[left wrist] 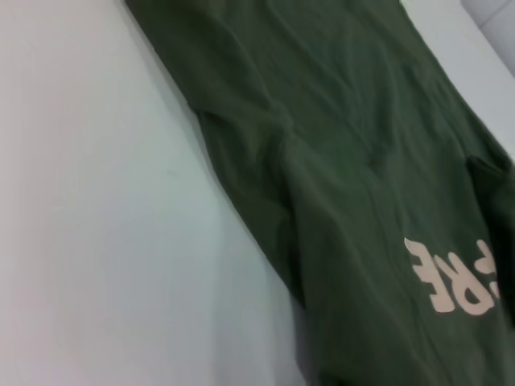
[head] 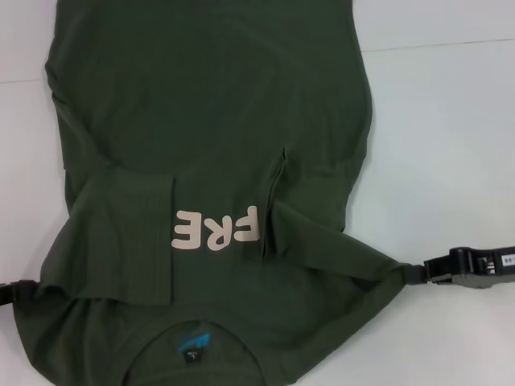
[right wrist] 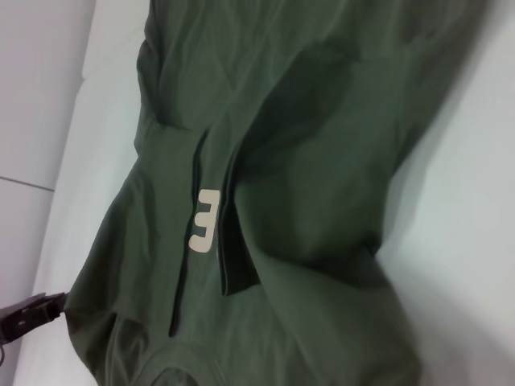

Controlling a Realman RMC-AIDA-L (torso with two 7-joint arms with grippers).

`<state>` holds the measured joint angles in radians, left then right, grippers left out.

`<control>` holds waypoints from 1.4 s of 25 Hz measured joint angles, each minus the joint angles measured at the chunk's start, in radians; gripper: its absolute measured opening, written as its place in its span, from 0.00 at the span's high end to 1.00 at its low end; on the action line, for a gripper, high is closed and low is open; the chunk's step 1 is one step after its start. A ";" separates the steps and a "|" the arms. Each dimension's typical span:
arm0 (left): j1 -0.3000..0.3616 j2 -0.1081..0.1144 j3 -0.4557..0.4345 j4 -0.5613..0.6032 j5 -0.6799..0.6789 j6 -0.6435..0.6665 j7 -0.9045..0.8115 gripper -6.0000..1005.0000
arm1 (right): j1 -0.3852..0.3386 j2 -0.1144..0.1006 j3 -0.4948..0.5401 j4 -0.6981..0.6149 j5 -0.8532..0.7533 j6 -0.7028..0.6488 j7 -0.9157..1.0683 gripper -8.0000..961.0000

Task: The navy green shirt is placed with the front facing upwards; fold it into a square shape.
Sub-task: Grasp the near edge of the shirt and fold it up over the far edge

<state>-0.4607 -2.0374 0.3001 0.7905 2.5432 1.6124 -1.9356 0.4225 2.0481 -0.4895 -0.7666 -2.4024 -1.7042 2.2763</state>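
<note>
White table surface (head: pixel 451 121) is seen under everything, with a faint seam line crossing it beyond the far part of the garment. Spread over most of it is the navy green shirt (head: pixel 209 104), front up, collar end nearest the robot and hem end running out of view at the far side. Both sleeves are seen folded inward over the body of the shirt: one flap (head: pixel 121 233) lies left of the lettering, its edge covering any letters past the third, the other (head: pixel 318 209) lies right of it. Pale block letters "FRE" (head: pixel 216 229) are read upside down on the chest, between the two folded flaps. Nearer the robot than the lettering, the neckline curves open and a small blue label (head: pixel 191 338) is seen inside it.

At the shirt's right shoulder corner the right gripper (head: pixel 414 272) is noted, raised a little above the table; the cloth is drawn to a point there and the fingers are closed on that corner. At the shirt's left shoulder corner the left gripper (head: pixel 14 291) is seen only as a dark tip at the frame edge, touching the cloth; its fingers are closed on that corner. In the right wrist view that same dark tip (right wrist: pixel 28 315) is seen at the shirt's left edge, beyond the letter "E" (right wrist: pixel 205 219)
</note>
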 joint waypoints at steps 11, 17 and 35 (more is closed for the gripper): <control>0.027 0.010 -0.060 0.056 0.011 0.119 -0.008 0.97 | -0.090 -0.001 0.103 0.012 0.011 -0.032 -0.079 0.96; 0.034 0.014 -0.061 0.058 0.042 0.133 -0.014 0.97 | -0.133 -0.002 0.148 0.018 0.012 -0.042 -0.108 0.96; 0.070 0.017 -0.092 0.093 0.072 0.186 -0.017 0.97 | -0.221 -0.028 0.233 0.079 0.011 -0.065 -0.183 0.96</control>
<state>-0.3908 -2.0202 0.2086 0.8836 2.6154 1.7987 -1.9531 0.2018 2.0205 -0.2560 -0.6874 -2.3911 -1.7691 2.0929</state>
